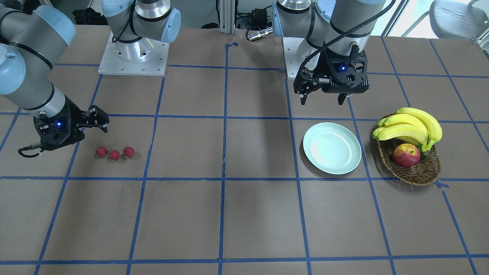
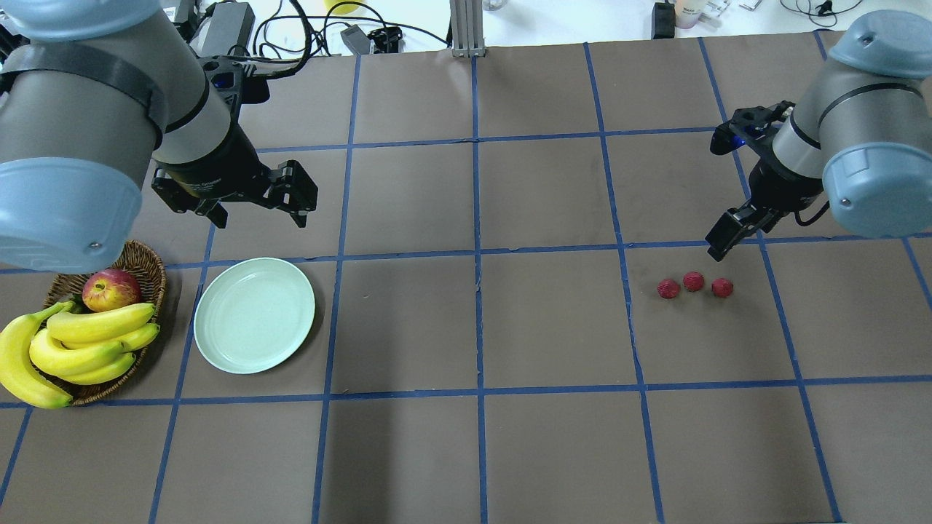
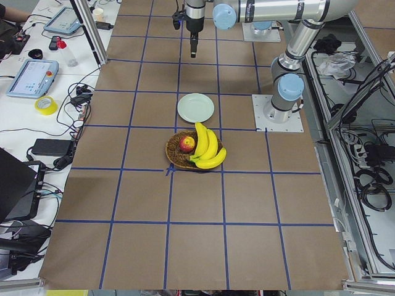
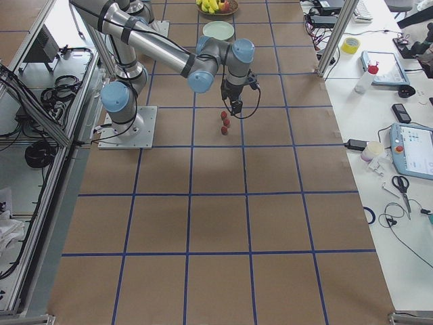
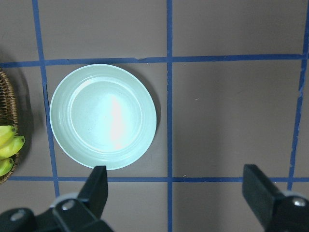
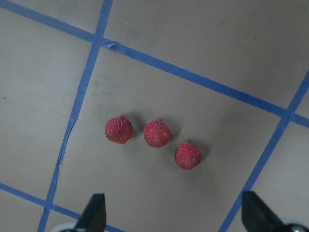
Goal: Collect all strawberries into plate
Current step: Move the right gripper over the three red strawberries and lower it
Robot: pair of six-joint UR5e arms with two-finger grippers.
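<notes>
**Step in hand.** The right gripper [image 6: 174,215] is hovering above the three strawberries [image 6: 157,134]; I am judging it to be lining up for the first pick. Its jaws are standing wide apart and carrying nothing. The left gripper [image 2: 258,217] is hanging above the counter [image 2: 553,327], just at 12 o'clock of the plate [image 2: 255,325] in the overhead view; its jaws are likewise gaping wide and empty.

**Location.** Reading the overhead view as a dial, the strawberries are lying on the bare counter toward 3 o'clock, in a short row, near one another but not touching. The plate is sitting toward 9 o'clock, well apart from them, and holding nothing. The basket [image 2: 154,280], carrying bananas [image 2: 95,327] and an apple [image 2: 111,289], is sitting just beside the plate at its 9 o'clock.

**Recommendation.**
- In the right wrist view the row is running roughly from 9 to 4 o'clock, and the jaws are opening along nearly the same line; closing that way is risking a neighbour being caught or knocked.
- I am advising a wrist turn so the jaws close along the 12-to-6 line, across the row.
- I am advising an end berry first; the one at 4 o'clock is sitting slightly more apart.
- I am advising centring over the berry before descending; a round berry is likely to roll under an off-centre squeeze.
- I am advising a light grip, a carry well above the rim, and a release over the plate's middle, away from the basket.
</notes>
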